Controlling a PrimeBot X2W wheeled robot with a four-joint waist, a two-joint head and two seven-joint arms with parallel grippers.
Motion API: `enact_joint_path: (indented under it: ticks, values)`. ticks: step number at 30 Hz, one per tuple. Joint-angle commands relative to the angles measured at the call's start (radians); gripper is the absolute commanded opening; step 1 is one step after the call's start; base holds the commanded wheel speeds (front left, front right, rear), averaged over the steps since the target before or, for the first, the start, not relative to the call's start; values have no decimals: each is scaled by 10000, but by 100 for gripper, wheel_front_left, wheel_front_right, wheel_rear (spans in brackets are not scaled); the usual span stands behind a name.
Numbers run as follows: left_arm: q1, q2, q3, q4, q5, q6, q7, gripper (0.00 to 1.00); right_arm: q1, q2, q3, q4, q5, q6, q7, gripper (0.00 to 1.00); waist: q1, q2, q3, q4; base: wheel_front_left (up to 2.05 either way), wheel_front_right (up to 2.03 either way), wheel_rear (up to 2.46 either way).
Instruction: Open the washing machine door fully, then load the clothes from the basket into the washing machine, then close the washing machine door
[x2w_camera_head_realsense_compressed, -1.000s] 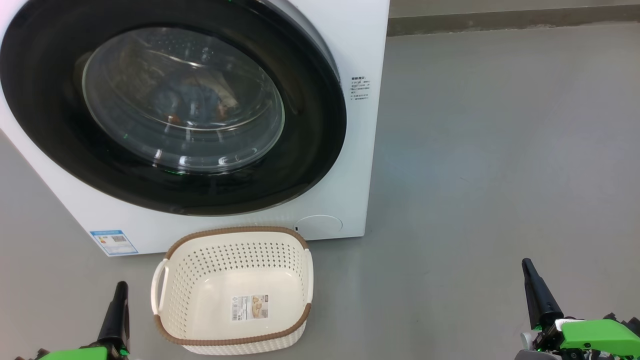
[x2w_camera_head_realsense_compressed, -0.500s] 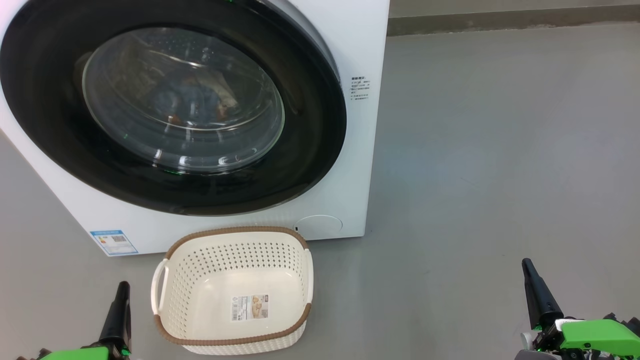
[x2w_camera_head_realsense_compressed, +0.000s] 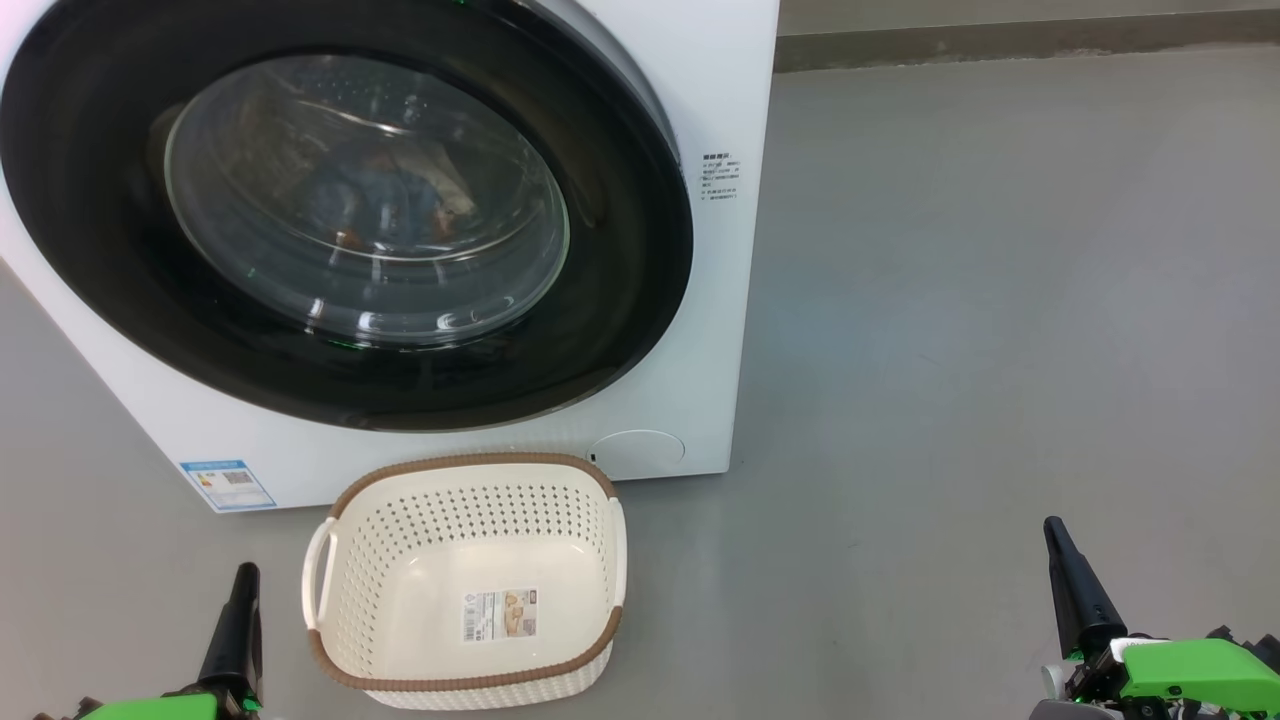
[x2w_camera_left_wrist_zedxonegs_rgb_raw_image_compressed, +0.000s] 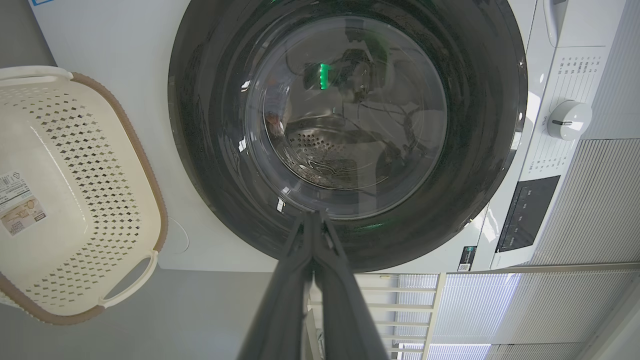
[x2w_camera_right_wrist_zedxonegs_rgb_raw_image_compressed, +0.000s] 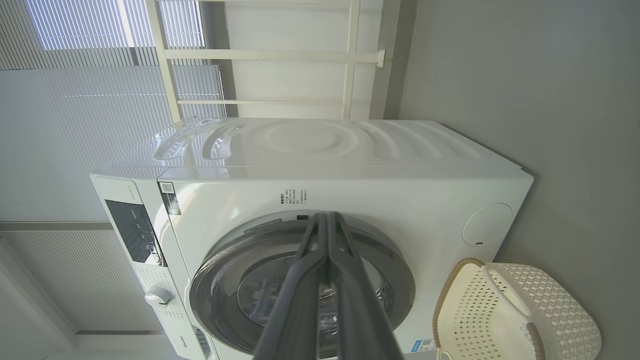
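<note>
dark left end effector (x2w_camera_head_realsense_compressed: 244, 574) and right end effector (x2w_camera_head_realsense_compressed: 1053, 530) point forward, both closed.

- A smooth grey floor (x2w_camera_head_realsense_compressed: 1000, 300) spreads across the head view, with a few faint scuffs.
- A darker skirting strip (x2w_camera_head_realsense_compressed: 1000, 45) runs along the floor's far edge, at the foot of a paler wall (x2w_camera_head_realsense_compressed: 1000, 12).
- White slatted blinds (x2w_camera_right_wrist_zedxonegs_rgb_raw_image_compressed: 75, 125) cover the back of the room, with bluish daylight showing through one section.
- A cream frame (x2w_camera_right_wrist_zedxonegs_rgb_raw_image_compressed: 270, 54) of straight bars crosses beside the blinds, one bar fixed at a small bracket.
</note>
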Motion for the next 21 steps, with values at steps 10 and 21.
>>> enact_joint_path:
  ticks: [10,21]
  values:
    - [-401,156,355,-187,28,-106,53,0,-413,-116,228,-244,41,-11,76,0,0,0,0,0,0,0,0]
    - [-402,149,364,-187,36,-106,60,0,-413,-116,228,-244,41,-11,75,0,0,0,0,0,0,0,0]
